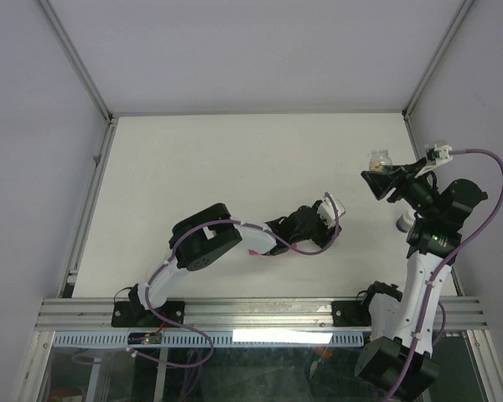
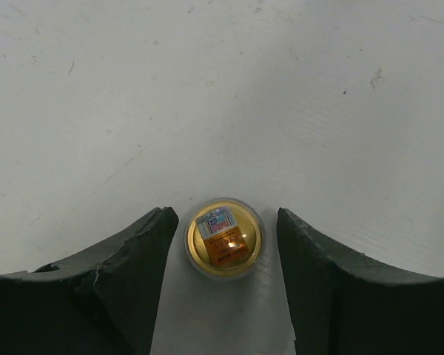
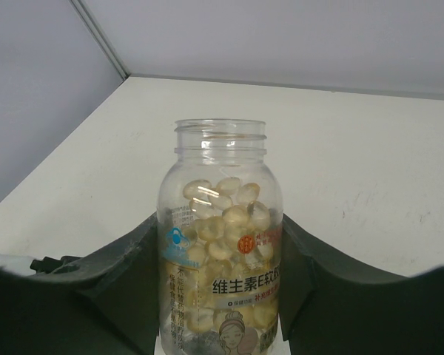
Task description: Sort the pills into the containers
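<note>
My right gripper (image 1: 377, 178) (image 3: 218, 222) is shut on a clear uncapped bottle (image 1: 379, 157) (image 3: 220, 259) full of pale yellow softgel pills (image 3: 226, 203), held upright at the table's far right. My left gripper (image 1: 333, 209) (image 2: 223, 216) is open over the middle of the table. A small round gold-topped thing with a label (image 2: 223, 238) lies on the table between its fingers, touching neither. A magenta sliver of the containers (image 1: 255, 251) shows under my left forearm; the rest is hidden.
A small white and purple object (image 1: 404, 222) lies on the table beside my right arm. The white table (image 1: 235, 167) is walled by metal frame rails at left, back and right.
</note>
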Controlling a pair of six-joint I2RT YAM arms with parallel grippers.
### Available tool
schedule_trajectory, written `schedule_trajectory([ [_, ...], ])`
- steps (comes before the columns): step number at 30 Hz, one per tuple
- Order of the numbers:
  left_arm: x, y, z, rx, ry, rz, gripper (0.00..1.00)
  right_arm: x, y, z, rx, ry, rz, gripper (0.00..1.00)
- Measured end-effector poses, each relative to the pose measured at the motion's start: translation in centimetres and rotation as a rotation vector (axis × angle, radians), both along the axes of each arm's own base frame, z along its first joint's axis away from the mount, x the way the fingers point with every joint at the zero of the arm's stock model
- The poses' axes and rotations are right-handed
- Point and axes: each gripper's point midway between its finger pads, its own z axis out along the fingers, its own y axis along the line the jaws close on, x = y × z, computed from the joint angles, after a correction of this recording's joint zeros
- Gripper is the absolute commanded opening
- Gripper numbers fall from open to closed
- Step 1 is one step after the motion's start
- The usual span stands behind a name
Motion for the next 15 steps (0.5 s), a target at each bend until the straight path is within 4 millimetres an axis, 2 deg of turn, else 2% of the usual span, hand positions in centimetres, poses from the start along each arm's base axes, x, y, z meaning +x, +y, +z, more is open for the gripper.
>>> schedule_trajectory([
  [8, -0.7, 1.1, -0.1, 0.103, 0.02, 0.016, 0.77, 0.0, 0.0, 0.0, 0.001, 0.0, 0.003, 0.0],
  [15, -0.9, 1.6, 0.0, 0.213, 0.072, 0.019, 0.79, 0.0, 0.1, 0.0, 0.003, 0.002, 0.004, 0.0],
])
